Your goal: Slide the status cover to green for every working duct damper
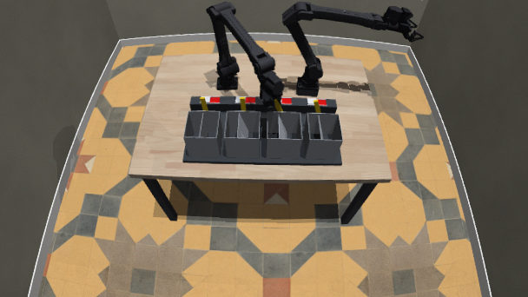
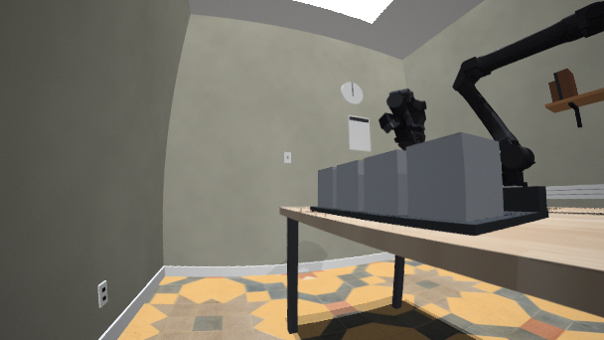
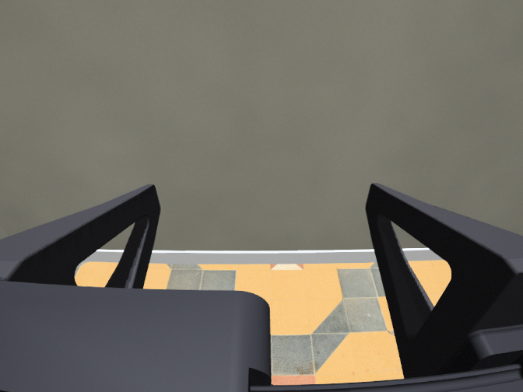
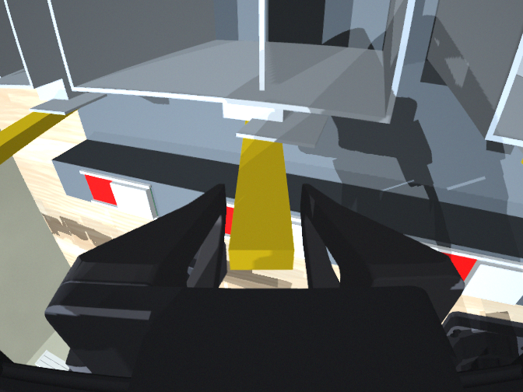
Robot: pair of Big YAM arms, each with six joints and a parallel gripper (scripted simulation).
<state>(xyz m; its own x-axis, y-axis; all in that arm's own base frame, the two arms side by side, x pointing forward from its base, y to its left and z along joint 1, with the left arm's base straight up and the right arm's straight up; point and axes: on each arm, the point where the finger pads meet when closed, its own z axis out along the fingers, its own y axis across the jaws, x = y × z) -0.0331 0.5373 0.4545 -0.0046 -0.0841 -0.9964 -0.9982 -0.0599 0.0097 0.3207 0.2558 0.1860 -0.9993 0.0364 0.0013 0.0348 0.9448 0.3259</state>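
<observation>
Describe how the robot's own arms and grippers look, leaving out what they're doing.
Both arms are black, with slim links, chunky rounded joints and blocky bases. The left gripper and the right gripper each have two dark fingers that taper to blunt tips, with a long opening cut through each finger. I can't make out any sleeves or lettering.
</observation>
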